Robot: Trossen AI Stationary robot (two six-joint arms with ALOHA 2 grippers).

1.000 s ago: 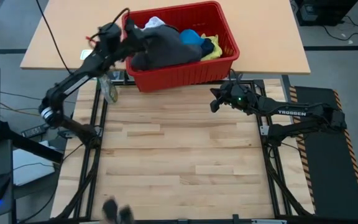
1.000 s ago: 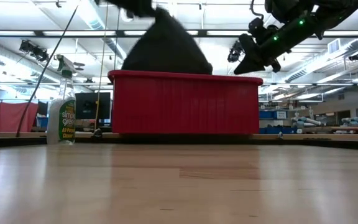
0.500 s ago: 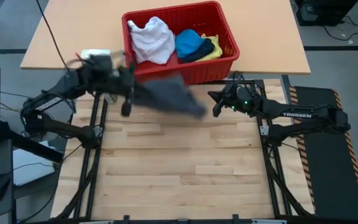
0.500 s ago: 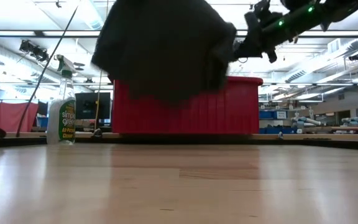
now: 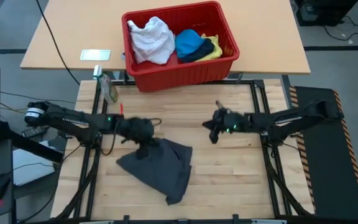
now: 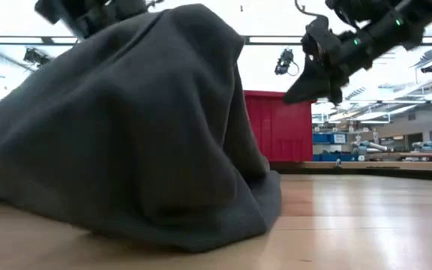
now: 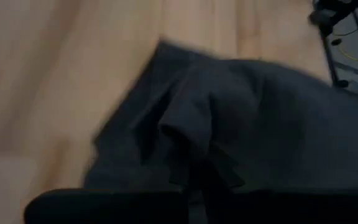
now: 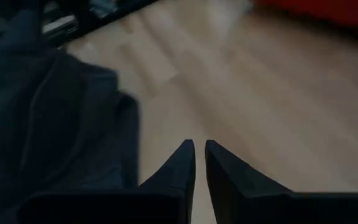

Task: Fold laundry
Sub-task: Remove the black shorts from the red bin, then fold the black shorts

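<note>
Dark grey garment [image 5: 160, 163] (red basket [image 5: 185, 67])

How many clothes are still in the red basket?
4 show: a white one at the left end of the red basket, a bright blue one in the middle, and dark navy and yellow ones to its right. More may hide underneath.

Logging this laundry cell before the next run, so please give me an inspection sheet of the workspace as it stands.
Surface: pale wooden table, bare apart from one garment.
Job's things: dark grey cloth garment crumpled on the table's left half; white, bright blue, dark navy and yellow cloths in the red plastic basket.
Clutter: green spray bottle by the basket; pale flat card on the rear table.
Grippers: left gripper shut on the grey garment's edge; right gripper slightly open, empty, beside it.
Cables: black cable across the rear table.
Surroundings: workshop with ceiling lights.
</note>
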